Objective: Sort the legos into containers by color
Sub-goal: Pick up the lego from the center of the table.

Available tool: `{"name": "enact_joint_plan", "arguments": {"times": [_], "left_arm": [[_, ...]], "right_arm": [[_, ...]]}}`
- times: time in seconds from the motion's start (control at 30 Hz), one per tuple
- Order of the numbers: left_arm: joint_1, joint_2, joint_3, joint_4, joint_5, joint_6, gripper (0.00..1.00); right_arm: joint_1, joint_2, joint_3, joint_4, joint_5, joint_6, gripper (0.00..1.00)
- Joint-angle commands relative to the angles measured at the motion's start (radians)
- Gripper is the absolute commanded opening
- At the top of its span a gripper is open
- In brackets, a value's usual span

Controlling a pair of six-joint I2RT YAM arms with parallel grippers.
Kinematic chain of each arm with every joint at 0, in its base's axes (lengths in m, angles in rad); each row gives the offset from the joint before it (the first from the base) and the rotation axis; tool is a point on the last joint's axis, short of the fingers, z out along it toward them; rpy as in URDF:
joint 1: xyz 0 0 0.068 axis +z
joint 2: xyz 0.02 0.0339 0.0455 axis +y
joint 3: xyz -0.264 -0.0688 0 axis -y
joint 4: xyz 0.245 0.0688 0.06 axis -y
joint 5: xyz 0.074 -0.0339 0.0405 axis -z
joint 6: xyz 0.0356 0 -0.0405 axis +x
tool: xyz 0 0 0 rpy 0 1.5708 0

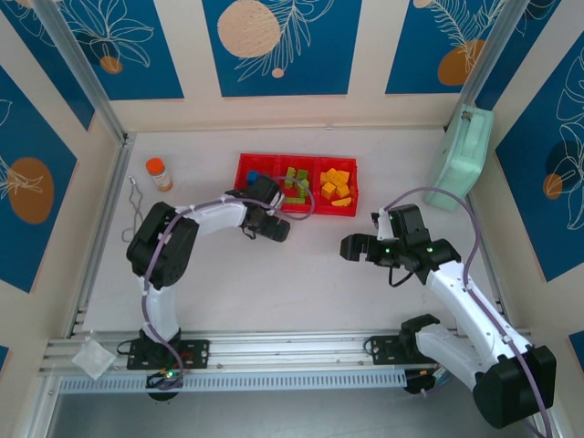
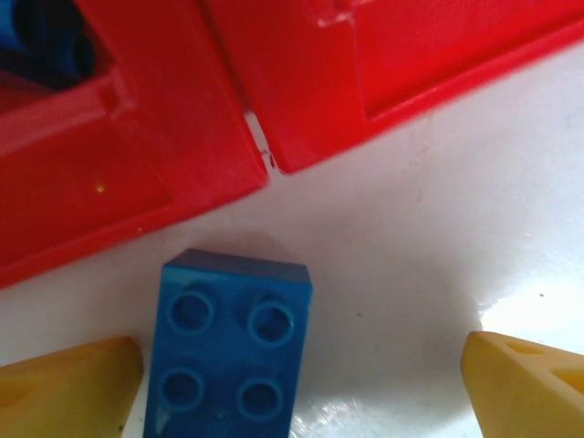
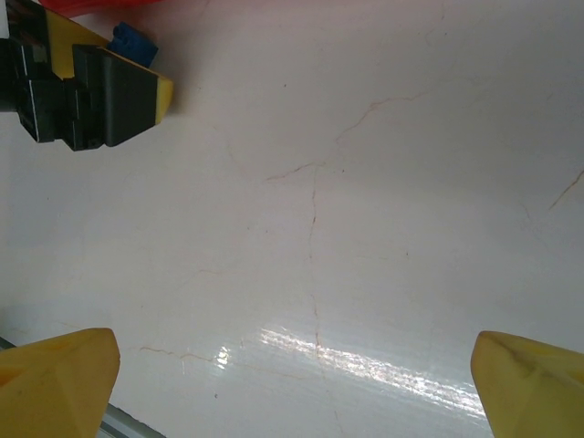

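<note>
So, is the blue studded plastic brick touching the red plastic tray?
Apart. Left wrist view shows bare white table between the blue studded plastic brick and the wall of the red plastic tray.

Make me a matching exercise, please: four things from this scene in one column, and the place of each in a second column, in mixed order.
Things:
1. loose blue brick
2. green bricks
3. yellow-orange bricks
4. orange-capped bottle

Places:
A. right compartment of the red tray
B. on the table, left of the tray
C. on the table, inside the open left hand
D. middle compartment of the tray

Pairs: 1-C, 2-D, 3-A, 4-B.
</note>
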Motion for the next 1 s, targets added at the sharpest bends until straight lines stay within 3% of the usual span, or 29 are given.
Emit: {"name": "enact_joint_plan", "arguments": {"times": [0.0, 0.33, 0.6, 0.8, 0.97], "left_arm": [[0.008, 0.040, 0.047, -0.002, -0.041, 0.030, 0.86], [0.013, 0.038, 0.035, -0.010, -0.023, 0.031, 0.53], [0.012, -0.045, -0.044, 0.028, 0.001, -0.003, 0.34], [0.012, -0.172, -0.104, 0.049, 0.015, -0.072, 0.25], [0.013, -0.254, -0.086, 0.008, -0.066, -0.124, 0.22]], "right_arm": [[-0.004, 0.002, 0.025, -0.023, -0.024, -0.008, 0.99], [-0.005, -0.005, 0.017, -0.020, -0.018, -0.003, 0.99], [-0.004, -0.021, 0.018, -0.030, -0.003, -0.003, 0.99], [-0.004, -0.064, 0.013, -0.032, 0.033, 0.005, 0.99], [-0.008, -0.106, 0.019, -0.031, 0.077, 0.009, 0.99]]}}
